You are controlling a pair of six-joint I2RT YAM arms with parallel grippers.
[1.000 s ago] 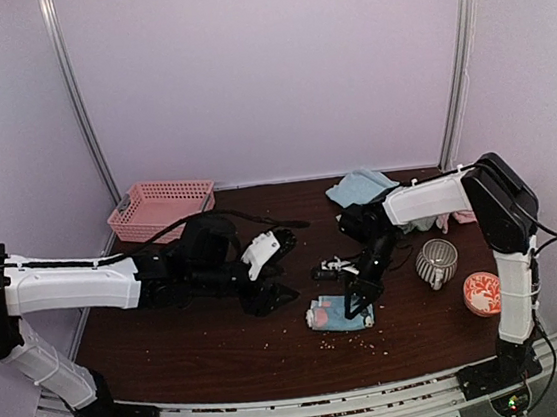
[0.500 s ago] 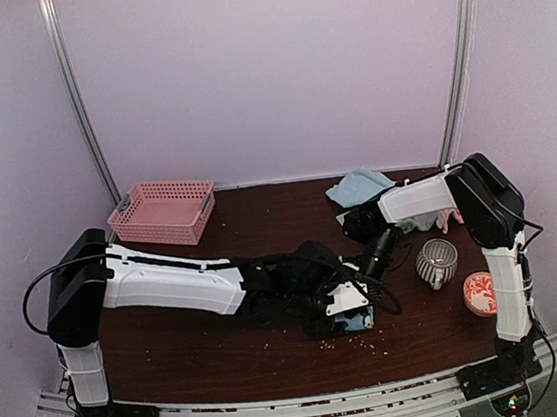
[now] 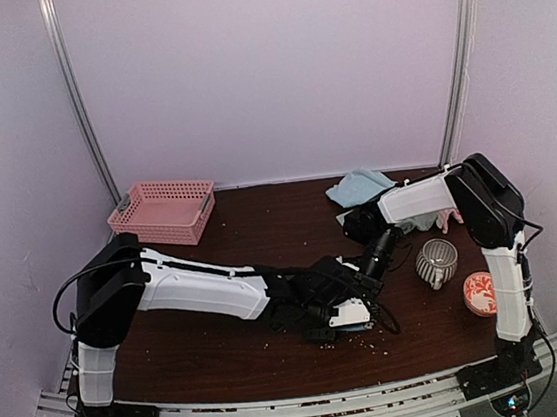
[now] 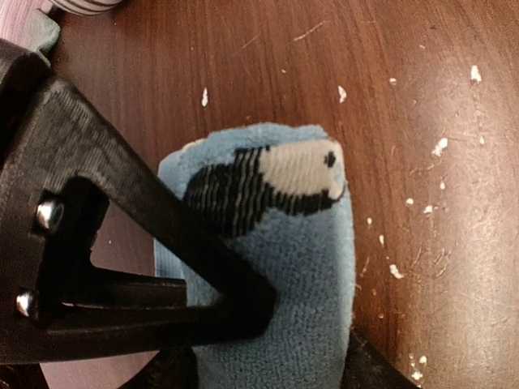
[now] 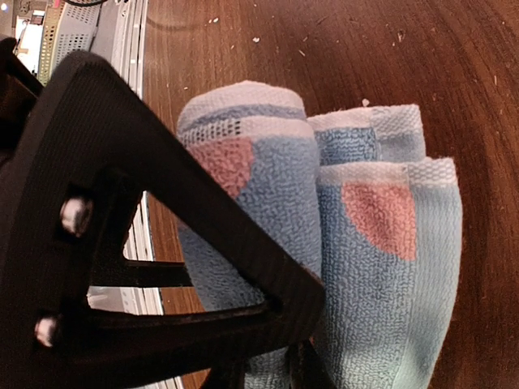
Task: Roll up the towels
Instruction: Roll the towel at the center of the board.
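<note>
On the table [image 4: 422, 97], the left gripper [image 4: 300, 340] stands with jaws apart astride the rolled blue towel [image 4: 300, 243], while the right gripper [image 5: 296, 348] is pinched on its spotted fold.

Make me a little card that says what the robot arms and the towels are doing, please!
Towel in work: spotted blue towel, rolled up, middle of the table
Right gripper: shut, pinching one fold of it
Left gripper: jaws wide, one either side of the roll; grip unclear
Unrolled towels: plain blue towel and pink towel, at the back
Other things: pink basket, striped mug, red bowl
</note>
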